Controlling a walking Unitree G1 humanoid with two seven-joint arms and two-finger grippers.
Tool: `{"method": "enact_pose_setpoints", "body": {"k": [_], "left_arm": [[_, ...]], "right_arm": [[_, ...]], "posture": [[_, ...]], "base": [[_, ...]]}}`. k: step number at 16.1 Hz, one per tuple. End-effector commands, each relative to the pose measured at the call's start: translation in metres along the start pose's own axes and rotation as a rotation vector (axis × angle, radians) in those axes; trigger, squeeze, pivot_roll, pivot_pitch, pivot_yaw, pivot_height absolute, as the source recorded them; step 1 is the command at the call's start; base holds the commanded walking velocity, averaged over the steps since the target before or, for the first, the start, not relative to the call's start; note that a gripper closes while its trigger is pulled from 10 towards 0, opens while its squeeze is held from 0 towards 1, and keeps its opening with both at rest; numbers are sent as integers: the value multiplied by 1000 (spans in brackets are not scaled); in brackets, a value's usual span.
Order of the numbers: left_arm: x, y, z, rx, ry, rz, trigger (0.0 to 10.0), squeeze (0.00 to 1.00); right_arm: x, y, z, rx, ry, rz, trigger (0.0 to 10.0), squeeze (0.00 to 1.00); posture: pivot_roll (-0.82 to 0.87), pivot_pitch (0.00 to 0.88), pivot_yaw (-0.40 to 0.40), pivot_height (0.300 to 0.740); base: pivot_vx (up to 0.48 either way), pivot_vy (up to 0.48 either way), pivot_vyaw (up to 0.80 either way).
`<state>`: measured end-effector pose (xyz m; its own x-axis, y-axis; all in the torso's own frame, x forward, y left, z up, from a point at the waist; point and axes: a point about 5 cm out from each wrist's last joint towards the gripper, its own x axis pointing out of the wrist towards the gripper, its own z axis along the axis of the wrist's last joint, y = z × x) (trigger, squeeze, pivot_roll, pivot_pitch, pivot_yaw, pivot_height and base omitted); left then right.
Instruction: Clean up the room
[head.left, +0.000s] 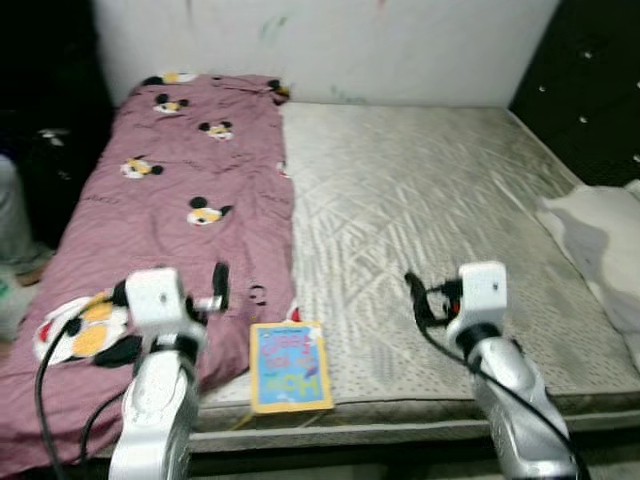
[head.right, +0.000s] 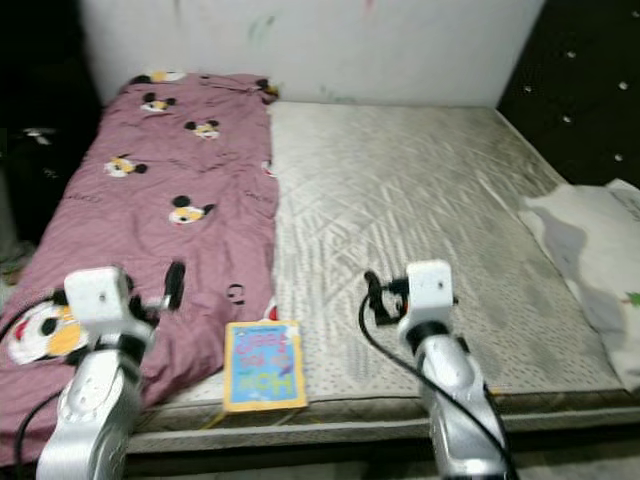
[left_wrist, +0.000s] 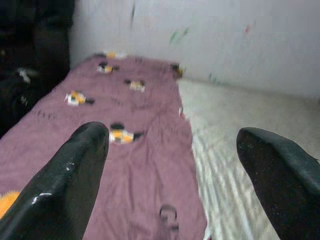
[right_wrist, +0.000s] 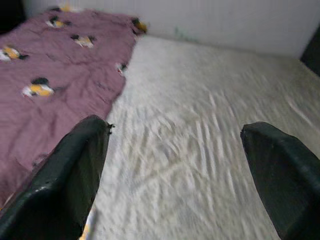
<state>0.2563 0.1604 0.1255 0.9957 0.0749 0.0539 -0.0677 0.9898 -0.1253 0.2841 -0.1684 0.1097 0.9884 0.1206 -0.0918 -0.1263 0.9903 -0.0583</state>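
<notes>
A yellow-edged children's book (head.left: 290, 365) with a blue cover lies flat at the near edge of the grey quilted mattress (head.left: 430, 200). A mauve blanket (head.left: 170, 200) with cartoon mouse prints covers the mattress's left side, right beside the book. My left gripper (head.left: 218, 288) hovers above the blanket's near end, left of the book; its fingers (left_wrist: 70, 175) stand wide apart, holding nothing. My right gripper (head.left: 415, 297) floats over bare mattress to the right of the book, its fingers (right_wrist: 70, 170) also spread wide and empty.
A white cloth or pillow (head.left: 600, 245) lies at the mattress's right edge. A white wall (head.left: 330, 45) runs behind the bed, with a dark tufted panel (head.left: 585, 85) at the right. Dark clutter (head.left: 45, 170) fills the floor to the bed's left.
</notes>
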Motion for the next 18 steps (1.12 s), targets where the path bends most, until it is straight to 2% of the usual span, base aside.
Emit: {"method": "enact_pose_setpoints", "body": {"k": [1,5,10,13,16,18], "left_arm": [[-1,3,-6,0,23,4,10000,0],[-5,-3,-10,-16,38,6,10000,0],[0,2,-3,4,13,-19,10000,0],[-3,1,-4,-2,14,-20,10000,0],[-5,5,-4,-2,17,-1,10000,0],[-5,14,-8,61,29,70,10000,0]], "right_arm": [[1,1,0,2,9,4,10000,0],[-1,-8,0,-20,15,-18,10000,0],[-1,1,-3,-3,17,-6,10000,0],[3,2,-3,3,19,-2,10000,0],[4,5,-3,-1,22,17,10000,0],[4,6,-4,1,24,17,10000,0]], "posture": [[-129,0,-65,740],[-129,0,-52,740],[-113,5,-46,740],[-103,8,-51,740],[-93,12,-56,740],[-95,17,-55,740]], "base": [[0,458,0],[0,422,0],[0,0,0],[0,0,0],[0,0,-800],[0,0,-800]]}}
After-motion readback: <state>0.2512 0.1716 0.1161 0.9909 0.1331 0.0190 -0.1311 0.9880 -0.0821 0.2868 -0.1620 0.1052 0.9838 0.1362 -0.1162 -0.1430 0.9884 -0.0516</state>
